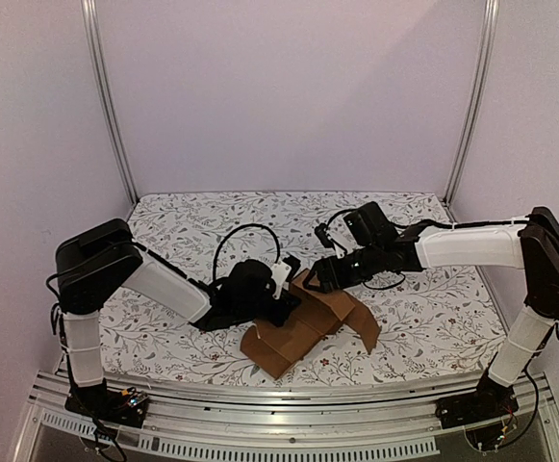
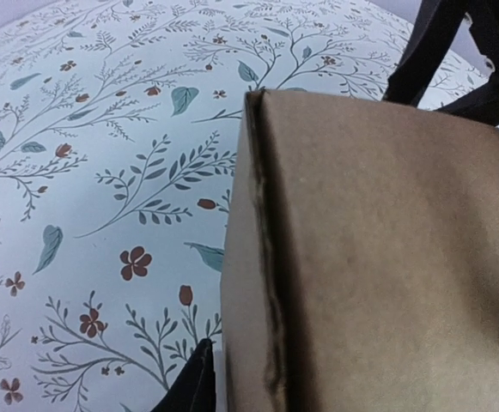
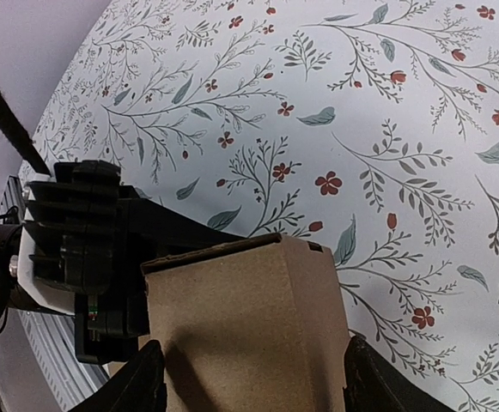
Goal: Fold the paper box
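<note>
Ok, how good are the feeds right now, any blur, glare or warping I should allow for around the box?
Top external: even soft light, no glare, the paper box small and slightly soft. Left wrist: the box is too close and blurred, shadowed at lower right; the floral cloth behind is sharper. Right wrist: wide-angle warp curves the cloth; the box edge is fairly sharp.

The bench [image 1: 433, 318] has a white surface printed with grey-green leafy sprigs and small red flowers. One item rests directly on it: the paper box [image 1: 308, 327], plain brown cardboard, partly folded, at front centre, with flaps spread low toward the near edge.
</note>
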